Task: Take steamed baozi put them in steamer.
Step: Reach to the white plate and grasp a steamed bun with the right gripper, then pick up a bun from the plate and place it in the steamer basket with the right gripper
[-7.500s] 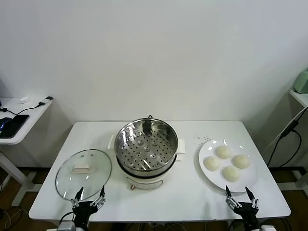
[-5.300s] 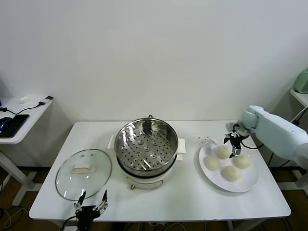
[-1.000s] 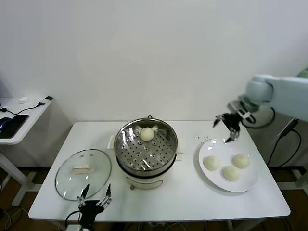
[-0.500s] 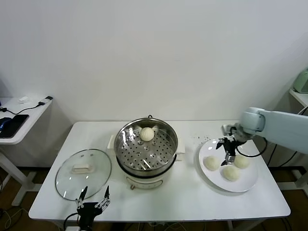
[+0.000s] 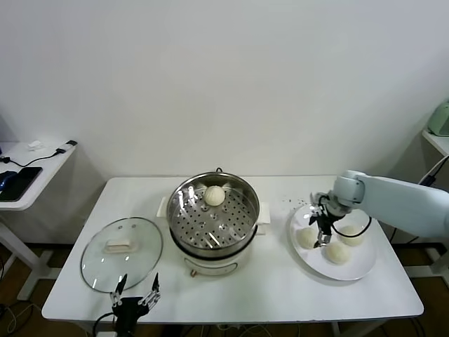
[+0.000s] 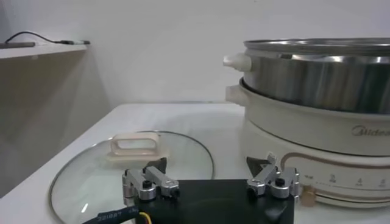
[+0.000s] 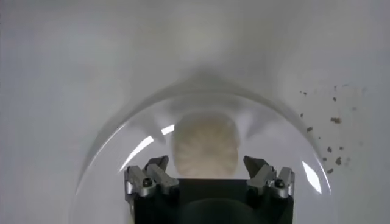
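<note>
Landmark: steamer, standing mid-table. One baozi is sitting inside it, near the far wall of the basket. To the steamer's right, a white plate is carrying three more baozi. Right gripper is hanging just over the plate bun nearest the steamer, fingers spread wide to either side of it, gripping nothing. Left gripper is idling at the near table edge, in front of the steamer's left side, beside the glass lid; its fingers are standing wide, empty.
</note>
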You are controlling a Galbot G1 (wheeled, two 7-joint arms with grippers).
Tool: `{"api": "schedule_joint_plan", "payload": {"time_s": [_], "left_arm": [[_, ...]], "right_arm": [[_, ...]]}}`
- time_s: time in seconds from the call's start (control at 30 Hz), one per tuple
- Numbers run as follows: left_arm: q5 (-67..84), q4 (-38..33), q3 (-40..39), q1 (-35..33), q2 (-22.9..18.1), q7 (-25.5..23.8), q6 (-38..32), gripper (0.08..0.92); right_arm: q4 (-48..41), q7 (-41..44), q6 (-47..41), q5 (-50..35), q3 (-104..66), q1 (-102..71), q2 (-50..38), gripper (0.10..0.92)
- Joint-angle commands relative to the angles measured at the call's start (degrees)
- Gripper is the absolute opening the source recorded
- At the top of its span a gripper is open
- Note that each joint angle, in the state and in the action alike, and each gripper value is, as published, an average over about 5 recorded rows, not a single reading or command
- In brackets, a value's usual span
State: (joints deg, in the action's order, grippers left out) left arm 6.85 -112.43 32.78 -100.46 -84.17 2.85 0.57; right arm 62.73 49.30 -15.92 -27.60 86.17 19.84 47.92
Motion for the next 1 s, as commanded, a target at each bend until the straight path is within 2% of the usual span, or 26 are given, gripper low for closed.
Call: {"api": "schedule_joint_plan", "payload": {"time_s": [0.03, 0.23, 0.47, 0.7, 0.87, 1.0], "left_arm": [[0.0, -0.1, 0.0, -0.2, -0.1, 0.1, -0.1, 0.823], [-0.3, -0.6, -0.2, -0.6, -0.2, 0.1, -0.1, 0.823], [-0.6, -1.5, -0.6, -0.9, -0.5, 0.2, 0.0, 0.823], [-0.7, -2.7, -0.7, -1.2, -0.1, 0.2, 0.2, 0.823], [-1.1, -3.5, -1.3, -1.2, -0.1, 0.2, 0.3, 0.823], [-1.2, -3.8, -1.9, -1.1, -0.2, 0.2, 0.3, 0.823]], "right_arm": [[-2.5, 0.0, -0.9, 1.5, -2.5, -2.9, 1.6, 0.794], [-0.6, 1.1, -0.4, 2.3, -1.9, -0.8, 0.7, 0.723], [4.6, 3.3, 0.3, -0.7, 1.6, 8.2, -2.0, 0.696], [12.1, 7.2, 1.2, -11.7, 16.4, 32.4, -0.9, 0.696], [17.4, 8.8, 0.6, -22.8, 21.4, 46.1, 5.2, 0.696], [22.3, 6.0, -2.6, -30.2, 20.0, 50.0, 11.5, 0.696]]}}
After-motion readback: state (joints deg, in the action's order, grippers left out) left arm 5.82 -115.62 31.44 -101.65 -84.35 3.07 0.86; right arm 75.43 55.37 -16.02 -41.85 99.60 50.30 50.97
